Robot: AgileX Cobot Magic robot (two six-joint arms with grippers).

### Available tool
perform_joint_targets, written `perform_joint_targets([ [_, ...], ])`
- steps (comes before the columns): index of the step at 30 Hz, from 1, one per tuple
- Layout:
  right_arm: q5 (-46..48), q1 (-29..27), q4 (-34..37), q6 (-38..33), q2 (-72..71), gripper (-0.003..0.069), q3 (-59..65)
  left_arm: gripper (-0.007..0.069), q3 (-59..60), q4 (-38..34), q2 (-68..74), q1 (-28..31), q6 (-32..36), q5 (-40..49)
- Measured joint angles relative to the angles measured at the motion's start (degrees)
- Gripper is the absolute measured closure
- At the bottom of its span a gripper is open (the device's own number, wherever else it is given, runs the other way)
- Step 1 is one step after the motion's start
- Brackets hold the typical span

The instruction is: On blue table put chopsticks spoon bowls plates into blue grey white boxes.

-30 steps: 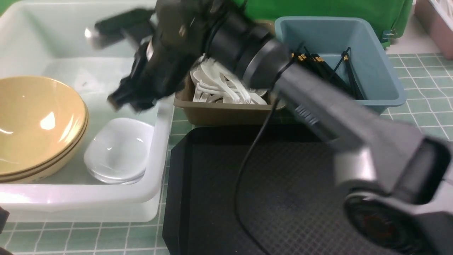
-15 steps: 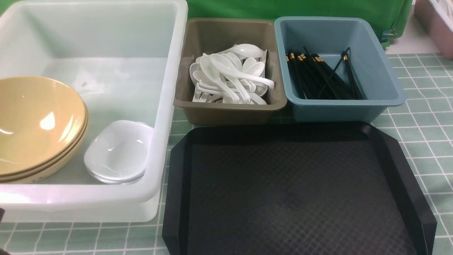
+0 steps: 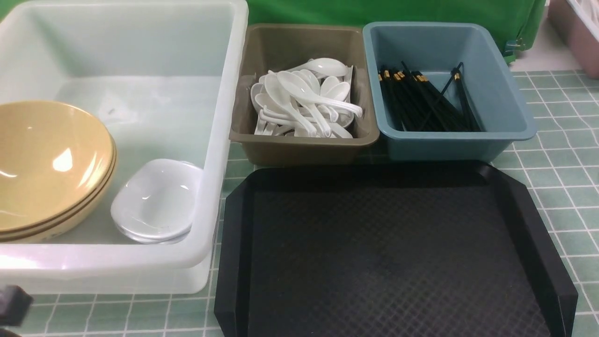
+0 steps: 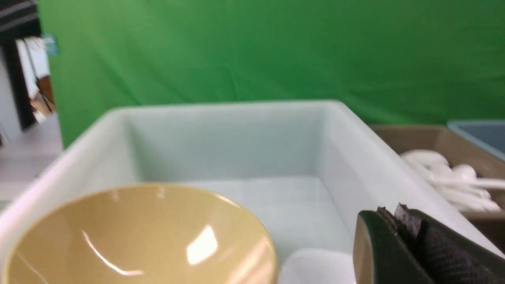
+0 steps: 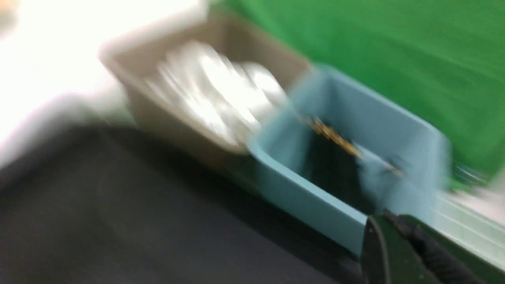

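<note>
In the front view the white box (image 3: 224, 93) holds stacked tan bowls (image 3: 47, 164) and white plates (image 3: 154, 201). Beside it, the grey box (image 3: 299, 145) is piled with white spoons (image 3: 304, 98). The blue box (image 3: 449, 145) holds black chopsticks (image 3: 426, 103). All three stand on the green table (image 3: 561, 154). My left gripper (image 4: 388, 215) is shut on nothing, near the white box's front corner, short of the plates and bowls. My right gripper (image 5: 388, 217) is shut and holds nothing, close to the blue box (image 5: 300, 185). Its view is blurred.
A flat black tray (image 3: 383, 252) lies in front of the grey and blue boxes. A green backdrop (image 3: 421, 11) rises behind them. A pinkish bin (image 3: 578, 28) sits at the far right. A dark piece of the left arm (image 3: 11, 304) shows at the bottom left corner.
The right arm, which stretched over the tray towards the white box a second ago, has pulled out of the front view. The dark piece at the bottom left has moved down slightly.
</note>
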Motion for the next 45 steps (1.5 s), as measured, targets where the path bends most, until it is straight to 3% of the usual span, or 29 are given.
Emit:
perform_joint_targets([
  [5, -11.0, 0.0, -0.6, 5.5, -1.2, 0.0622, 7.9, 0.0622, 0.0, 0.2, 0.0, 0.0, 0.0, 5.7],
  [25, -11.3, -0.3, -0.7, 5.2, -2.3, 0.0613, 8.9, 0.0622, 0.0, 0.9, 0.0, 0.0, -0.1, 19.6],
  [33, -13.2, -13.7, 0.5, 2.3, -21.2, 0.0613, 16.4, 0.0622, 0.0, 1.1, 0.0, 0.0, 0.0, 23.2],
  [38, -18.3, -30.2, 16.0, -6.7, -27.9, 0.0613, 23.7, 0.0622, 0.0, 1.1, 0.0, 0.0, 0.0, 23.5],
  [39, -18.3, -30.8, 16.8, -6.9, -28.0, 0.0613, 24.0, 0.0622, 0.0, 1.1, 0.0, 0.0, 0.0, 23.6],
  [42, -14.3, -36.9, 20.1, -8.9, -28.1, 0.0613, 24.6, 0.0622, 0.0, 1.1, 0.0, 0.0, 0.0, 24.3],
  [45, -0.5, -38.7, 21.1, -9.4, -28.1, 0.0613, 24.7, 0.0622, 0.0, 1.1, 0.0, 0.0, 0.0, 24.4],
])
